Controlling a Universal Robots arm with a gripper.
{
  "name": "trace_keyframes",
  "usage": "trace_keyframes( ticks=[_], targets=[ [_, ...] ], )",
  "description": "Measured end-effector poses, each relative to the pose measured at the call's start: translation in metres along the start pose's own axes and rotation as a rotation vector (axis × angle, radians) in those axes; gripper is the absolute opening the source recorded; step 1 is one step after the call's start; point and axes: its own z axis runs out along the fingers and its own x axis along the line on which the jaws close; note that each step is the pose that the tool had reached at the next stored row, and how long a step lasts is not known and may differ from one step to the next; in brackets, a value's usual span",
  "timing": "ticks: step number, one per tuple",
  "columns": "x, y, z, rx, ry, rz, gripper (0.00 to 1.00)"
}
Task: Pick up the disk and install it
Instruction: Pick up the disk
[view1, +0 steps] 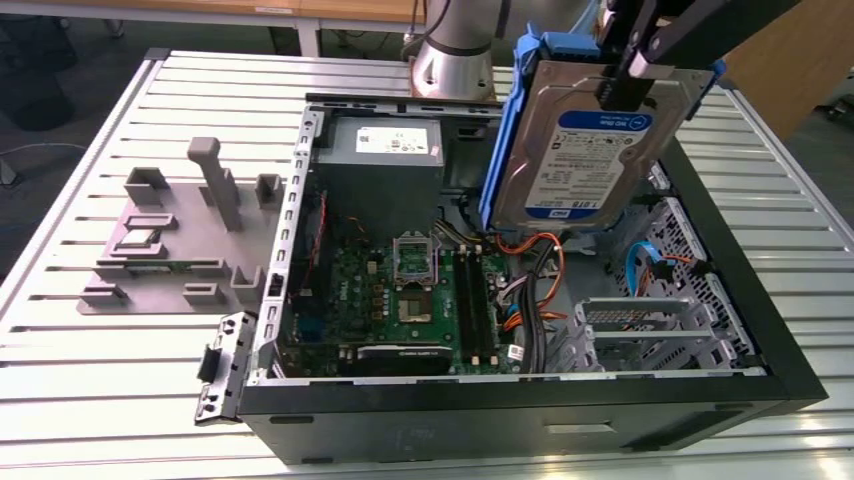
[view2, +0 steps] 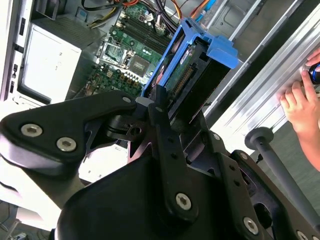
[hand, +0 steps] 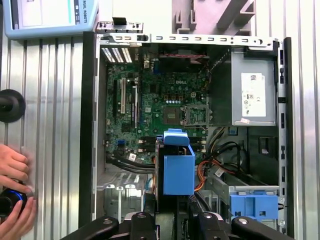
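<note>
Exterior view: hand (view1: 625, 92) grips labelled disk (view1: 577, 170).

An open computer case (view1: 534, 405) lies on a slatted table (view1: 94, 370). The disk (view1: 587, 150) hangs upright above the case's interior, clamped in the gripper (view1: 625, 88). Below it, the motherboard (view1: 400, 300) lies toward the exterior view's left and the drive cage (view1: 641, 325) toward its right. The power supply (view1: 380, 160) sits behind the motherboard. 1 fixture (view1: 174, 240) stands beside the case, at the exterior view's left. A person's hand (hand: 14, 172) is at the table's edge.
</note>
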Motion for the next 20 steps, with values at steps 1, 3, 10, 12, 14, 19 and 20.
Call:
trace_keyframes(
  ticks=[1, 3, 10, 12, 14, 19, 20],
  targets=[
    [0.0013, 0.0, -0.0001, 0.0, 0.0001, 0.0, 0.35],
    [0.004, -0.0001, -0.0002, 0.0, 0.0001, 0.0, 0.35],
    [0.0135, -0.0002, -0.0004, 0.0, 0.0, 0.0, 0.35],
    [0.0296, -0.0004, -0.001, 0.0, 0.0001, 0.0, 0.35],
    [0.0323, -0.0005, -0.0011, 0.0, 0.0001, 0.0, 0.35],
    [0.0391, -0.0006, -0.0013, 0.0, 0.0, 0.0, 0.35],
    [0.0404, -0.0006, -0.0013, 0.0, 0.0001, 0.0, 0.35]
  ],
)
